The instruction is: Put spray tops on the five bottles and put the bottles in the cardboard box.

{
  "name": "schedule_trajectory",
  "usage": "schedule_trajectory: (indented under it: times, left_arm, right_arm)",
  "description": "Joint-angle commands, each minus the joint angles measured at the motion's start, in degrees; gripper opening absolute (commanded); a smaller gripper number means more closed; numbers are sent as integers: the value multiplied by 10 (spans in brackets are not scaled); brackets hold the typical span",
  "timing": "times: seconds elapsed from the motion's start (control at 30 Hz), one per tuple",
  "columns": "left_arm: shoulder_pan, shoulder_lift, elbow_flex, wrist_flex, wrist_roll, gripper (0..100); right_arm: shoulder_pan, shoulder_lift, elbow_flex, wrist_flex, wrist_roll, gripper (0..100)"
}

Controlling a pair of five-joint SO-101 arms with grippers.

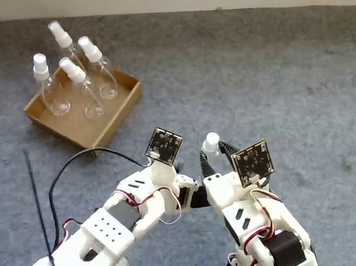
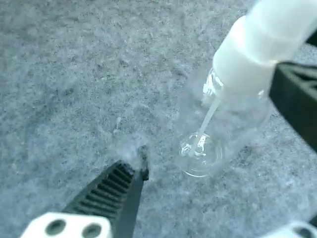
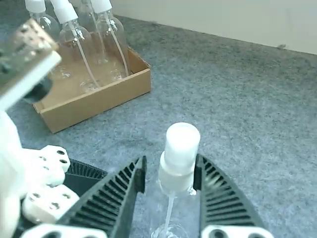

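The fifth bottle [image 3: 171, 218], clear and fitted with a white spray top [image 3: 181, 144], is stood upright on the grey, felt-covered table [image 1: 272, 70], just ahead of the two arms and well apart from the cardboard box [image 1: 121, 113]. The spray top is bracketed at its collar by the right end effector [image 3: 171, 163], which reaches in from the side of the bottle. One finger [image 3: 213, 193] is seen against the collar, while a narrow gap appears to remain at the other finger. The right end effector is therefore judged to be slightly released rather than clenched, although the angle of the right wrist view leaves this uncertain. In the left wrist view, the bottle base is shown resting on the table, and a dip tube is visible running down from the spray top inside the clear body. The left end effector [image 2: 198, 208] is held low beside the bottle, released and grasping nothing. Its ridged black finger [image 2: 119, 193] is located near the bottle base without touching it. The cardboard box is placed at the far left of the table. Four bottles [image 1: 103, 77] with white spray tops are contained in it, packed close together and leaning slightly. A black cable [image 1: 105, 148] is routed in an arc to the left arm.
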Motion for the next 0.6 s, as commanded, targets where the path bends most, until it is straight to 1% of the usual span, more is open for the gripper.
schedule_trajectory:
  times: [0.0,0.2,0.33,0.43,0.57]
  left_arm:
    - [-8,60,-33,-60,-4,486]
    - [1,146,-48,-137,-4,486]
    - [3,204,-89,-142,-5,485]
    - [5,234,-102,-142,-5,485]
    - [4,241,-103,-142,-5,476]
  right_arm:
    - [-1,-3,-5,2,9,139]
    - [-1,-3,-5,2,9,139]
    - [-1,-3,-5,3,9,139]
    - [-4,-3,-5,26,9,139]
    - [-3,-3,-5,29,9,139]
